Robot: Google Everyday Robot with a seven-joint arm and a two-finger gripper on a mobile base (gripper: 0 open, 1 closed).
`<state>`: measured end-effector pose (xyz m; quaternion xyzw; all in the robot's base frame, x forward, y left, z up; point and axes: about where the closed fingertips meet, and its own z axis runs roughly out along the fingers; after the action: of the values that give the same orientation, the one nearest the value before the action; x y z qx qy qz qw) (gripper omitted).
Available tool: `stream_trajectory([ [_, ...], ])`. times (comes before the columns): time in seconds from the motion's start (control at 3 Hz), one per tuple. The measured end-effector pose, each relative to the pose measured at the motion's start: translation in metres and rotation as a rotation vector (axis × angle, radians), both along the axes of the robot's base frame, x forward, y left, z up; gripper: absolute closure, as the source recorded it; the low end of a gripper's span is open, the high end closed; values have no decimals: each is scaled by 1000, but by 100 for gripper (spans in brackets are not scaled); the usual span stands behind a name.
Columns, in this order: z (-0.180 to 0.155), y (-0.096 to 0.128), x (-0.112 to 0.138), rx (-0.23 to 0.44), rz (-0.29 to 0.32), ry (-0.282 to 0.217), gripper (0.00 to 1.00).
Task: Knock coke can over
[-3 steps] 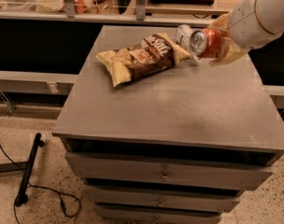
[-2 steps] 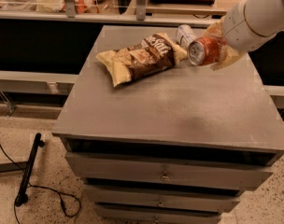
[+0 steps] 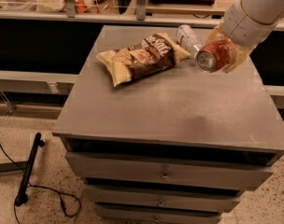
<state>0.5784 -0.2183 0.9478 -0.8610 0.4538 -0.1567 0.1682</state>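
The red coke can (image 3: 210,58) is tipped on its side near the right edge of the grey cabinet top (image 3: 179,111), with its silver top facing the camera. My gripper (image 3: 222,54) reaches in from the upper right. Its pale yellowish fingers (image 3: 237,56) sit on both sides of the can and close on it. The can hangs above the surface.
A brown and tan chip bag (image 3: 141,57) lies at the back middle of the top. A pale silvery can or bottle (image 3: 188,38) lies on its side just behind the coke can. Drawers sit below, and a black cable (image 3: 27,171) lies on the floor at left.
The gripper and the can have shifted a little down. The can has tipped further, so its silver top now faces the camera.
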Motion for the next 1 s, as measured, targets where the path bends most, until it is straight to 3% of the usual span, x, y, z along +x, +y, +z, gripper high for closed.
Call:
stream_trajectory([
  [0.33,-5,-7,-11,-30,105,119,100],
  [0.67,-19,-9,-15,-64,169,195,100],
  [1.0,-39,-9,-18,-77,203,235,100],
])
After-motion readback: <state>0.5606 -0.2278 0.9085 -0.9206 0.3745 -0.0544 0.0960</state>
